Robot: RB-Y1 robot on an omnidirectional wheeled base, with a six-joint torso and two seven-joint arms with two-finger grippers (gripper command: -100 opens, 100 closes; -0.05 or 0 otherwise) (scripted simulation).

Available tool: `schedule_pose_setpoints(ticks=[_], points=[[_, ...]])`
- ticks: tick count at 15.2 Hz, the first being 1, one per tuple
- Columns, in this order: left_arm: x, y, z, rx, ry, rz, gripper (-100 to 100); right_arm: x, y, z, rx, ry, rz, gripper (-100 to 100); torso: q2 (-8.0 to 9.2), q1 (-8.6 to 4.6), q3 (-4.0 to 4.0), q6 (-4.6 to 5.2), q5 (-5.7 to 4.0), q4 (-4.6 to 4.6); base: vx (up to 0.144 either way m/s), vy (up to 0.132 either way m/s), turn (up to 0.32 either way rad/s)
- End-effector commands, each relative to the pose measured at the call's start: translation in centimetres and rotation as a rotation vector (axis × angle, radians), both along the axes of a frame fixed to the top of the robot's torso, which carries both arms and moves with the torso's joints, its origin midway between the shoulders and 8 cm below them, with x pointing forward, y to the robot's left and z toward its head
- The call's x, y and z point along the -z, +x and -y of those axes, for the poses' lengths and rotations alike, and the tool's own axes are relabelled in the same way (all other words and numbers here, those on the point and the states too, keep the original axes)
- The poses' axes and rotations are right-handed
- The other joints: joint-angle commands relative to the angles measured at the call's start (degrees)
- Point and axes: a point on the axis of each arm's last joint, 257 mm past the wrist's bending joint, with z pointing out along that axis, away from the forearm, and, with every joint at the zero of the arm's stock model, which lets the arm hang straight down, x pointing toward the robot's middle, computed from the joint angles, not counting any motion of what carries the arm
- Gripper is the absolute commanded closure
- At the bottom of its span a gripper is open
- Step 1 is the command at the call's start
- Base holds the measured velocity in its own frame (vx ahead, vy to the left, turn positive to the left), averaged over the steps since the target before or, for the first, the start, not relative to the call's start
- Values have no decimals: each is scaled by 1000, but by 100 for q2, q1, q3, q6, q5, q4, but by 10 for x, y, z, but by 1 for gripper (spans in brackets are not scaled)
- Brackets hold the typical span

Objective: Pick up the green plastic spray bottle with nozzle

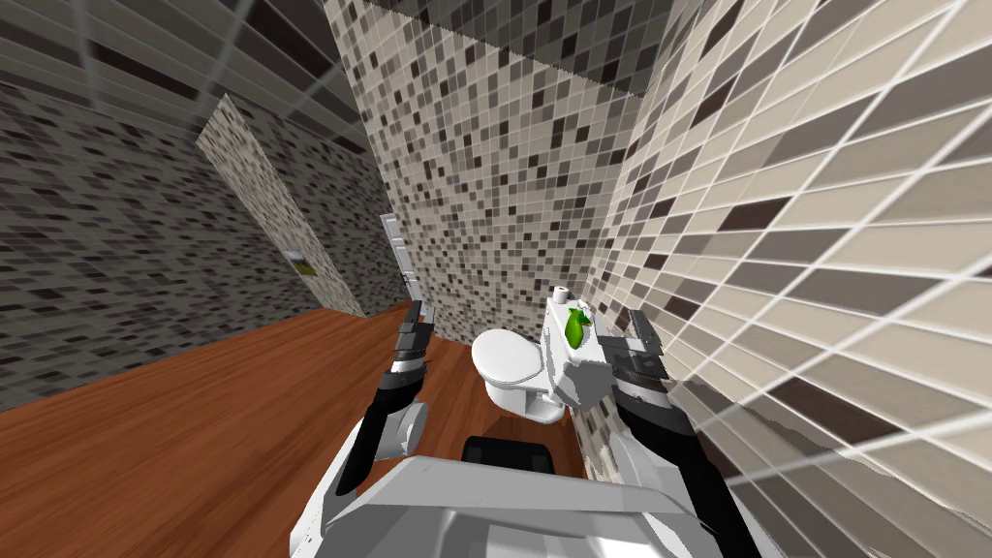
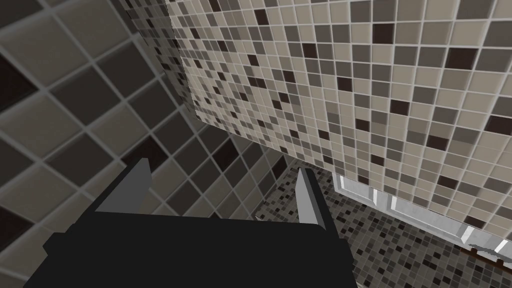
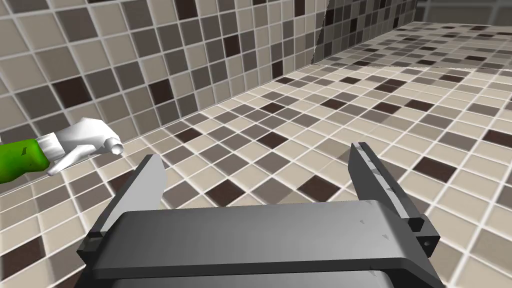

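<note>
While my left gripper (image 2: 223, 167) waits aside, fingers apart, the green plastic spray bottle with white nozzle (image 1: 574, 329) sits atop the white toilet tank (image 1: 572, 378), just beside my right gripper (image 3: 257, 154), fingers spread, apparently readying a grasp.

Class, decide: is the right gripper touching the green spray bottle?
Apart. The right wrist view shows the right gripper open with nothing between its fingers; the green spray bottle lies beside it, tiled wall visible between them.
</note>
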Motion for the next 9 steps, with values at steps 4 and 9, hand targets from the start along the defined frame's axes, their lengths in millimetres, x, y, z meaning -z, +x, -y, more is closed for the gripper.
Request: schedule_pose_setpoints(ticks=[4, 9], points=[[0, 0, 0, 0, 0, 0, 0, 7, 5, -10, -51, -54, -27, -100, 4, 4, 2, 0, 1, 1, -11, 15, -2], [0, 0, 0, 0, 0, 0, 0, 27, 15, -25, -129, -115, -83, -100, 8, 13, 5, 0, 3, 2, -19, 33, 0]])
